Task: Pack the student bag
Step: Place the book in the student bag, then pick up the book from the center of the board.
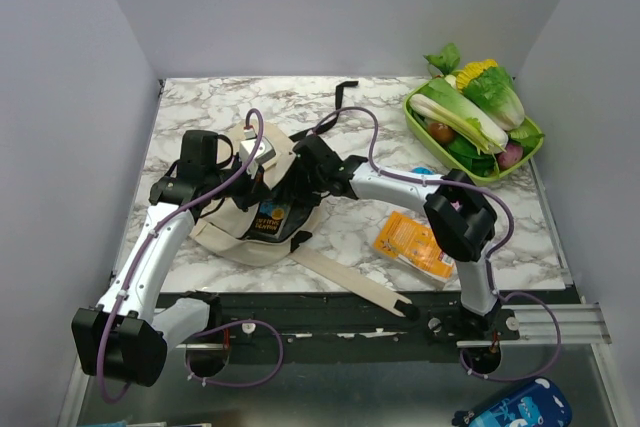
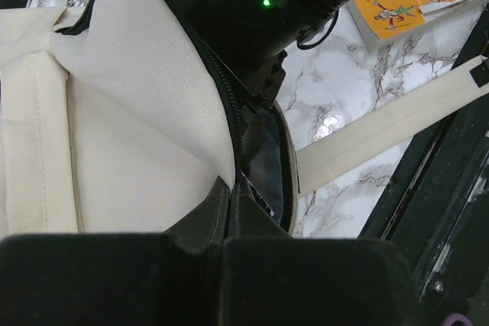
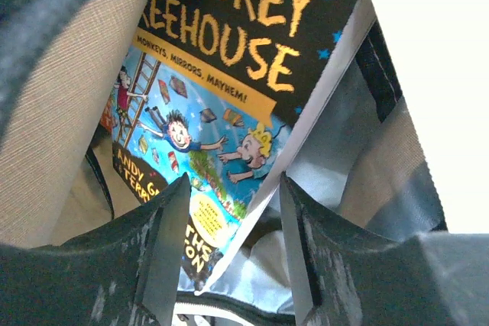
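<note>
I see the student bag (image 1: 238, 234) lying flat on the marble surface (image 1: 200, 107), left of centre and just ahead of my left arm. Its long axis runs roughly from the far side toward the near edge. The rounded closed end points near-left, and the zipped mouth gapes upward and to the right, toward my right arm. The long beige strap (image 1: 350, 282) trails away from it diagonally to the near right, across the surface's edge.

Inside the bag, against the dark lining, sits a Treehouse paperback (image 3: 221, 74), cover facing up. Part of that cover also shows through the mouth in the top view. My right pincer (image 3: 234, 182) reaches into the opening with its fingers spread. The book's lower corner lies in the gap between them, and I cannot tell whether either finger touches it.

My left pincer (image 2: 223, 246) is pressed together on the dark-trimmed rim of the bag's mouth and holds that cream flap lifted.

An orange booklet (image 1: 413, 244) lies flat on the surface to the right of the bag, well apart from it. At the far right corner a green tray (image 1: 483, 179) is heaped with leafy greens (image 1: 455, 117) and a corn cob (image 1: 476, 72).
</note>
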